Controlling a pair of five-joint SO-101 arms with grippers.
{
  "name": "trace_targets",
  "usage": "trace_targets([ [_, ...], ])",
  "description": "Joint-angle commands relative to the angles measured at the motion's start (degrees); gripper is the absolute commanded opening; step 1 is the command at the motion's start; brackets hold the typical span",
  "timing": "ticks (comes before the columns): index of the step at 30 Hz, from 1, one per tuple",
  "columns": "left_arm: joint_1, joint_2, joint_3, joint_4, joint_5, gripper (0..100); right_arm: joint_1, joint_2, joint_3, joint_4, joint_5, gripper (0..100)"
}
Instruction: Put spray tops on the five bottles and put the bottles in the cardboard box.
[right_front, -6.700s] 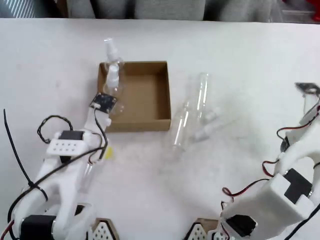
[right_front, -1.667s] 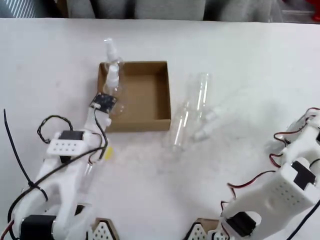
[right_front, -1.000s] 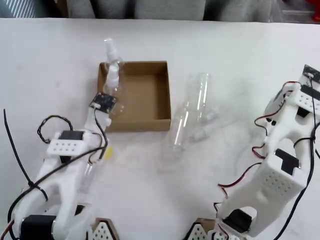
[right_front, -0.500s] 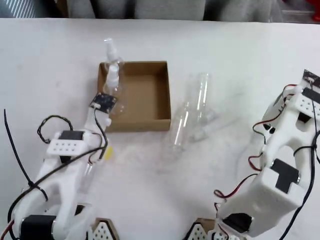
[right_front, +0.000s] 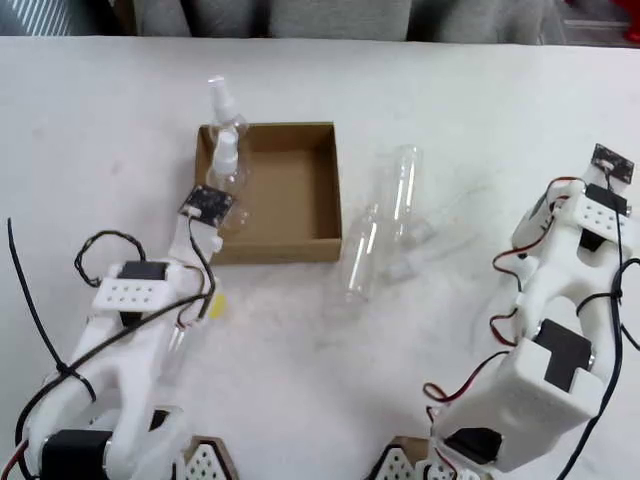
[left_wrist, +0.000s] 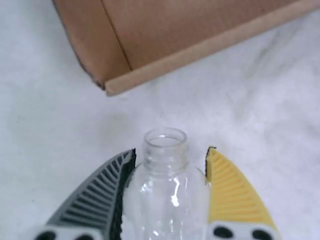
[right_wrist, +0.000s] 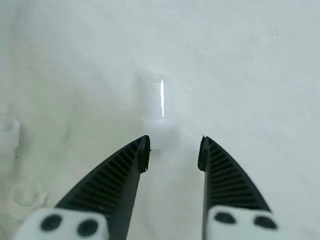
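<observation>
On my left arm the claw (left_wrist: 171, 151), one ribbed grey finger and one ribbed yellow finger, is closed snugly around the shoulders of a clear plastic bottle (left_wrist: 165, 200). The bottle's threaded neck is open and carries no top, and it points toward a corner of the brown cardboard box (right_front: 280, 250) at the upper left of the left wrist frame. In the high view this shallow, square, open box sits left of centre on the white, faintly mottled table (right_front: 480, 90). At its upper left corner stand two clear bottles with white spray tops, one (right_front: 226, 165) against the left wall and one (right_front: 221, 102) at the far corner. I cannot tell whether either is inside the wall or just outside it. Two more clear, uncapped bottles lie on their sides to the right of the box, one (right_front: 404, 182) higher in the frame and one (right_front: 360, 257) lower, near each other. On my right arm the claw (right_wrist: 174, 142) has its black ribbed fingers partly spread and holds nothing. A small translucent cylinder (right_wrist: 161, 102) with a bright glint lies on the table just beyond the tips.
</observation>
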Motion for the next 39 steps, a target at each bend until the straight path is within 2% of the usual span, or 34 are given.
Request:
trace_targets([
  [1,-0.4,-1.7,0.2,-1.0,-0.5,3,-0.8,-2.7,-0.4,-2.1,-2.5,14.9],
  [15,-0.4,-1.7,0.2,-1.0,-0.5,3,-1.5,5.3,-1.5,-6.0,-2.5,14.9],
  [33,-0.4,-1.7,0.2,-1.0,-0.5,3,-1.8,7.2,-2.5,-5.5,-2.5,14.9],
  [39,-0.4,-1.7,0.2,-1.0,-0.5,3,-1.9,12.0,-5.9,-5.2,0.7,14.6],
])
